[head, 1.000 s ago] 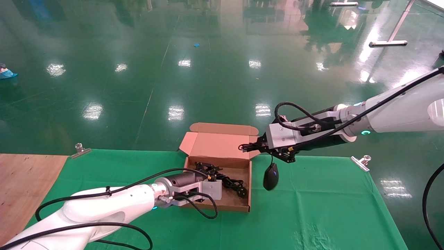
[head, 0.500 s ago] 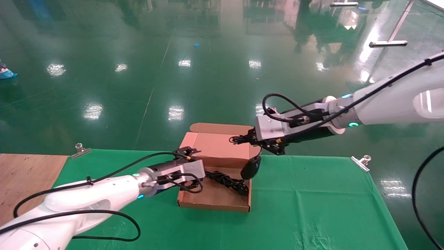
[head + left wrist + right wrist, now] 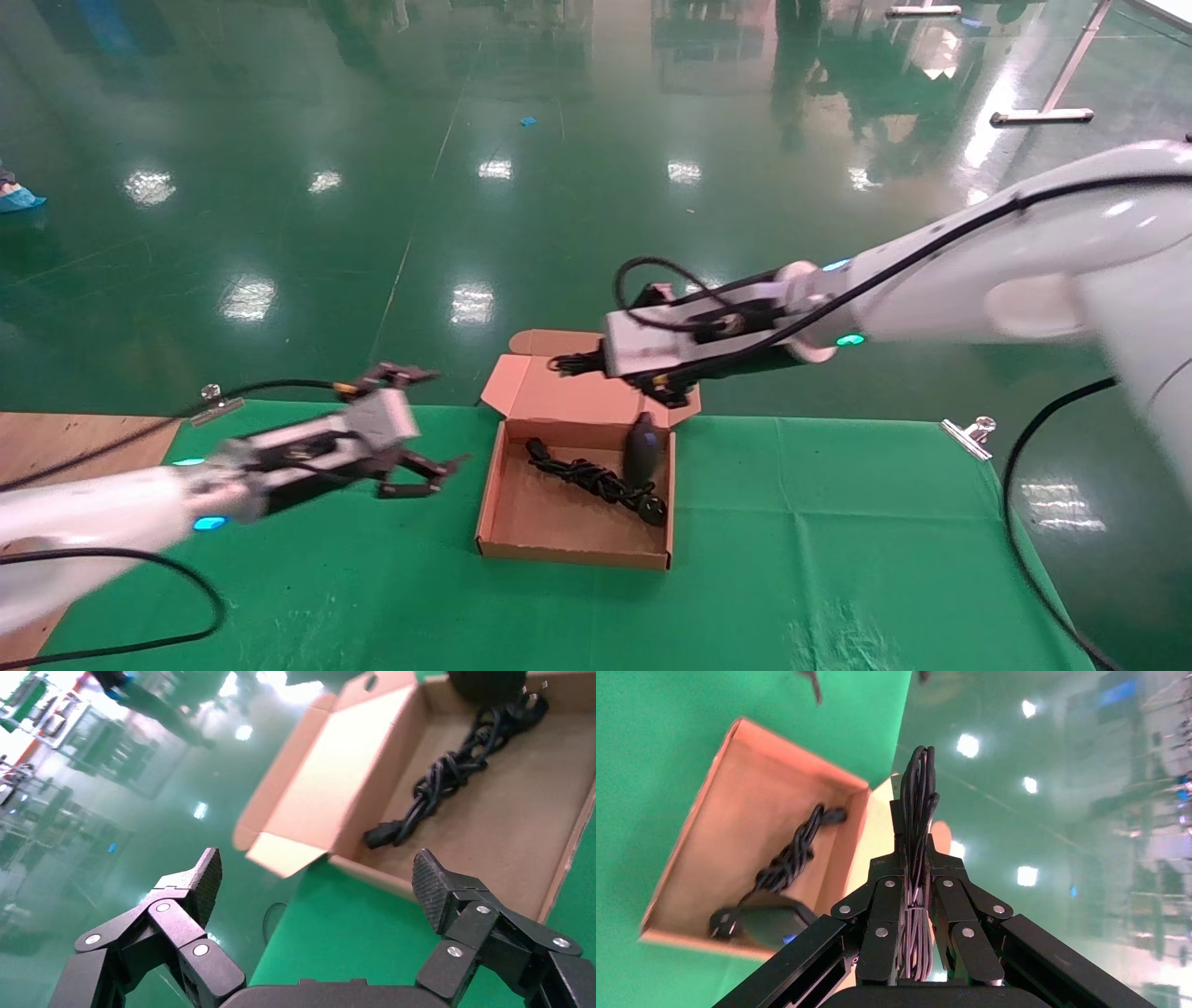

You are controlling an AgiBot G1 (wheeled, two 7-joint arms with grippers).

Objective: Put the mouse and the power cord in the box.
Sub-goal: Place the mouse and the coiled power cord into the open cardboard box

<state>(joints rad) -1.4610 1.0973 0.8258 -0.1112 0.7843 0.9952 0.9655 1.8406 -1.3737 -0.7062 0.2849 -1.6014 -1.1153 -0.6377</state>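
Pinched together on a folded bundle of thin black cable (image 3: 918,853), the right gripper's (image 3: 570,362) fingers (image 3: 891,910) hold it above the box's (image 3: 494,522) raised lid (image 3: 577,396). From that cable the mouse (image 3: 643,445) hangs nose-up inside the box, at its right side, just beside the power cord (image 3: 596,480), which lies coiled on the box floor with its plug (image 3: 652,509) toward the near right corner. Left of the box, over the green cloth (image 3: 838,559), the left gripper (image 3: 424,469) hovers with fingers (image 3: 200,881) spread wide, holding nothing.
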